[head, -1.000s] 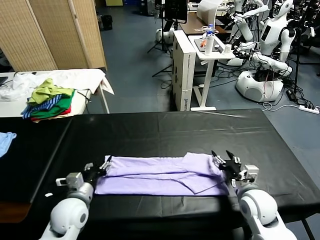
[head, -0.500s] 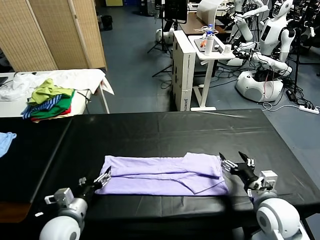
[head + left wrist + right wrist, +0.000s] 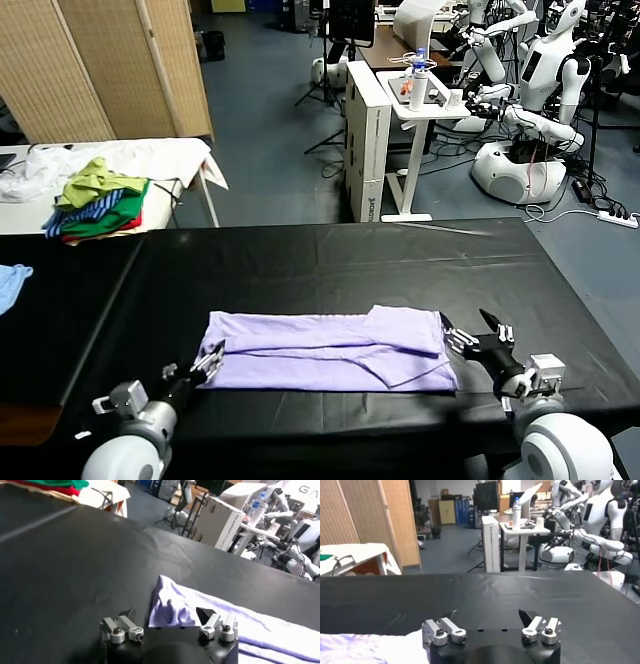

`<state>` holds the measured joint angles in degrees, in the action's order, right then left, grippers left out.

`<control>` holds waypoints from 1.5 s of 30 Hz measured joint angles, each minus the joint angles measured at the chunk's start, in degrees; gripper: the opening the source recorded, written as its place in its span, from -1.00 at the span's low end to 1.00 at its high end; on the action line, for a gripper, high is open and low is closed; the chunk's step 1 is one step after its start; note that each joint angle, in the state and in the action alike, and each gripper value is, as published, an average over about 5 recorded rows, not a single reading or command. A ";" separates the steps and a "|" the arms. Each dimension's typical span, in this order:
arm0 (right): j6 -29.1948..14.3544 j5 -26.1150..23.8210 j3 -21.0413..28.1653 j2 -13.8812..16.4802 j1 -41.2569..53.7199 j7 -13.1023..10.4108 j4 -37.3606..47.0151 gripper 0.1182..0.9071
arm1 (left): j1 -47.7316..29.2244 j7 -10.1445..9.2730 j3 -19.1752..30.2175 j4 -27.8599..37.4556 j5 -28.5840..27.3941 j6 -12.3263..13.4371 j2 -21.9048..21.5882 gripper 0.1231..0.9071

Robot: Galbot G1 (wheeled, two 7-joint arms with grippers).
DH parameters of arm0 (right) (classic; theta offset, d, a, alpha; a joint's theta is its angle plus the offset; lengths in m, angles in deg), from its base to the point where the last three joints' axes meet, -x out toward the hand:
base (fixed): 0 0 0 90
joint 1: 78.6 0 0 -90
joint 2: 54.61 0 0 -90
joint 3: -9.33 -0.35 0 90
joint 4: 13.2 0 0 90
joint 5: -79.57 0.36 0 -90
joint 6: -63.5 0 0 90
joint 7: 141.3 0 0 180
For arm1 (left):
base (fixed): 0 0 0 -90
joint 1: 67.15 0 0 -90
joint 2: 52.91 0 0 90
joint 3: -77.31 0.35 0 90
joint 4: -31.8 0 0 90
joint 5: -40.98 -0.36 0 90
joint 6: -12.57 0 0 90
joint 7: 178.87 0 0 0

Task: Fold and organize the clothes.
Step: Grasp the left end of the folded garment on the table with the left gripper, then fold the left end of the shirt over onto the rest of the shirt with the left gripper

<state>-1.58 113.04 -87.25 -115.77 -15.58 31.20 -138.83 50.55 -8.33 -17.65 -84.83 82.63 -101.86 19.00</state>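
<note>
The pale lavender thin-fabric T-shirt is cut off by the frame edge in the left wrist view, and its near edge is hidden there behind the black body of the left gripper. In the right wrist view only a corner of the shirt is seen, the rest lost past the picture's edge. Whether the left gripper's fingertips touch the shirt's corner cannot be told from the head view. The small light blue cloth is cropped by the picture's edge. No printed pattern can be made out on the shirt.
</note>
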 joint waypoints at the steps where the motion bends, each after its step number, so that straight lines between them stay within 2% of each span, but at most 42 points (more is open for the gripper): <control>1: 0.00 -0.02 -0.05 0.00 -0.03 -0.01 -0.03 1.00 | -0.05 -0.03 -0.07 0.10 0.39 0.02 0.05 0.76; 7: 0.05 -0.10 -0.04 0.04 0.40 -0.02 -0.09 1.00 | -0.07 -0.17 -0.22 0.23 1.58 -0.14 0.29 0.48; 11: 0.07 -0.38 0.34 -0.05 0.91 -0.02 -0.11 1.00 | 0.08 -0.19 -0.08 0.13 1.47 -0.23 0.62 0.20; 14: 0.07 -0.62 0.57 -0.16 1.14 0.00 -0.13 1.00 | 0.15 -0.31 0.02 0.04 1.37 -0.41 0.84 -0.09; 19: 0.06 -0.84 0.60 -0.20 1.28 0.02 -0.33 1.00 | 0.20 -0.51 0.13 -0.09 1.22 -0.78 1.11 -0.77; 21: 0.04 -0.90 0.55 -0.21 1.21 0.01 -0.54 1.00 | 0.20 -0.55 0.17 -0.16 0.87 -0.81 1.24 -0.87; 26: -0.34 -1.31 0.35 -0.43 0.64 0.01 -0.76 1.00 | 0.50 -0.14 0.09 -0.85 -3.60 -0.02 1.01 -0.84; 34: -0.82 -1.94 0.49 -1.26 -0.29 0.13 -0.38 1.00 | 2.31 2.83 -2.88 -1.44 -15.18 3.05 -3.67 -0.85; 40: -0.92 -2.51 0.87 -1.73 -0.39 0.15 -0.19 1.00 | 4.19 3.73 -7.66 0.07 -16.56 3.99 -10.34 -0.85; 45: -0.93 -3.40 1.39 -2.43 -0.65 0.15 -0.37 1.00 | 5.21 3.18 -11.33 -0.47 -16.07 3.85 -13.61 -0.85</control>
<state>-2.51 109.64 -85.87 -118.20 -16.23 31.35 -139.21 55.76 -5.15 -28.99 -85.30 66.57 -98.02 5.39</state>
